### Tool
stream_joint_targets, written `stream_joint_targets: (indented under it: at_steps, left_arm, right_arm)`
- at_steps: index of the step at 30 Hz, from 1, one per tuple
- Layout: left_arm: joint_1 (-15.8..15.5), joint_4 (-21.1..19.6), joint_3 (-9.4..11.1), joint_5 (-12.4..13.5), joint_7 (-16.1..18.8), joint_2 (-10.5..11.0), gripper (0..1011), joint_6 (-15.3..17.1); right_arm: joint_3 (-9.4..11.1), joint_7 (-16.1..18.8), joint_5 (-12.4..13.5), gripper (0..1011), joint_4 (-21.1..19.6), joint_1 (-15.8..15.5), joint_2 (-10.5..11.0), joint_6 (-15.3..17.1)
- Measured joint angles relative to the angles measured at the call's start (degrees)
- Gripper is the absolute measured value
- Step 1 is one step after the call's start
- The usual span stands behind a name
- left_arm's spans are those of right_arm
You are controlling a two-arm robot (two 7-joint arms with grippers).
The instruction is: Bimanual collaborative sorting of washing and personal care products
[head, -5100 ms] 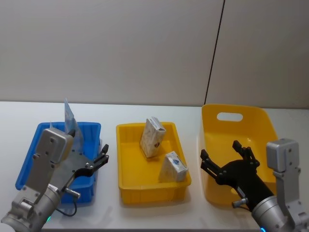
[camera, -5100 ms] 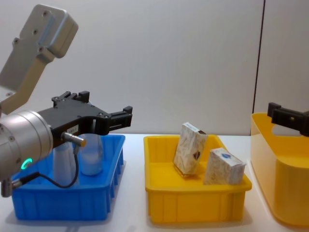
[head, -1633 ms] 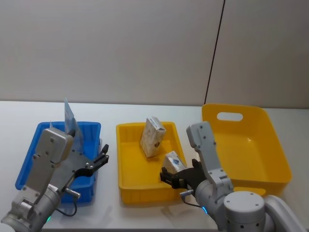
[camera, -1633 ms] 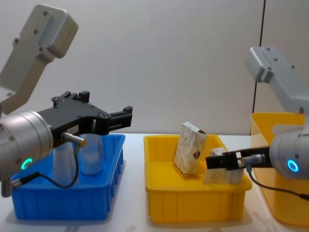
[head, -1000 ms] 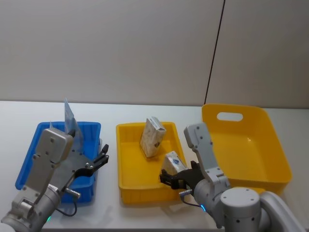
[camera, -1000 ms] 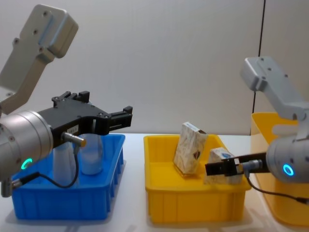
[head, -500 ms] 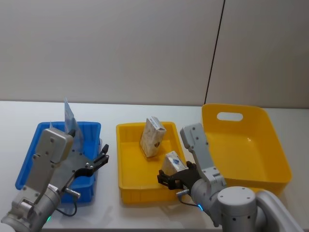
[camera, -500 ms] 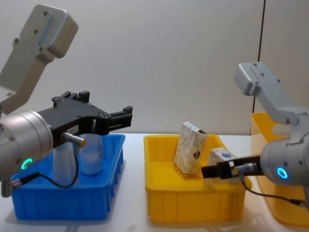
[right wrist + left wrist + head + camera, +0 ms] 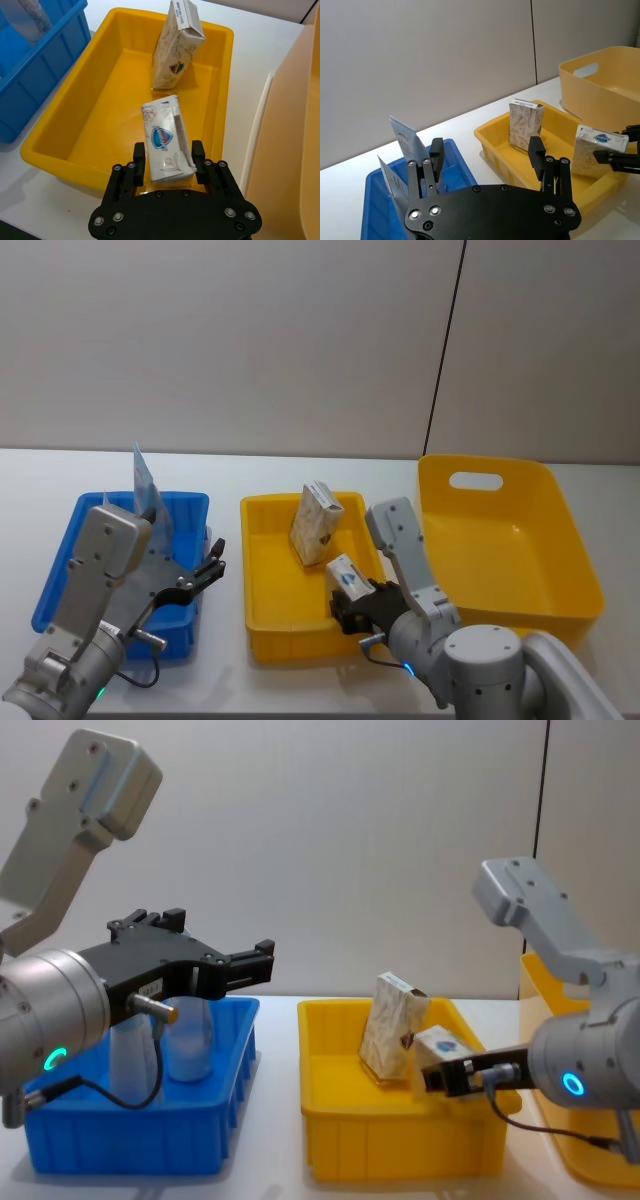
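We see the right pincer (image 9: 169, 150) closed on a small beige marbled carton with a blue logo on its face (image 9: 165, 142), one black finger pressed against each long side. The carton sits over the near right part of a shallow yellow plastic tray (image 9: 300, 645) in the middle of the white counter (image 9: 100, 465). In the chest view that carton (image 9: 440, 1045) is tilted and its upper end stands above the tray's rim. We cannot tell whether its lower end touches the tray floor. A second beige marbled carton with a dark logo (image 9: 317, 523) stands on end farther back in the same tray. It leans a little and is clearly apart from the gripped one. To the robot's left is a blue plastic bin (image 9: 55, 580) holding pale blue-white squeeze tubes with flat crimped ends (image 9: 405, 140). The tubes stand upright, and their crimped ends rise above the bin's rim. The left pincer (image 9: 258, 965) hovers over the near right side of this bin with its fingers spread wide and nothing between them. It touches neither the tubes nor the bin wall, as far as we can see. To the robot's right, just beside the tray, is a deep yellow plastic bin with an oval handle cut-out (image 9: 520, 540), and the right arm reaches in front of it.
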Motion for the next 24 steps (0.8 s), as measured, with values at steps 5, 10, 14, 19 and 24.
stream_joint_targets:
  at_steps: [5,10,14,19,24]
  left_arm:
    - [0.0,0.0,0.0,0.0,0.0,0.0,1001,0.0]
    - [0.0,0.0,0.0,0.0,0.0,0.0,1001,0.0]
    - [0.0,0.0,0.0,0.0,0.0,0.0,1001,0.0]
    - [0.0,0.0,0.0,0.0,0.0,0.0,1001,0.0]
    - [0.0,0.0,0.0,0.0,0.0,0.0,1001,0.0]
  right_arm:
    - [0.0,0.3,-0.3,417,0.7,0.3,-0.2,-0.4]
    - [0.1,0.3,-0.6,349,1.1,0.5,-0.4,-0.8]
    - [0.1,0.3,-0.9,347,1.4,0.6,-0.4,-1.3]
    - [0.2,0.1,-1.7,338,1.5,0.6,-0.4,-2.9]
    - [0.2,-0.4,-2.4,338,1.5,0.5,-0.2,-5.5]
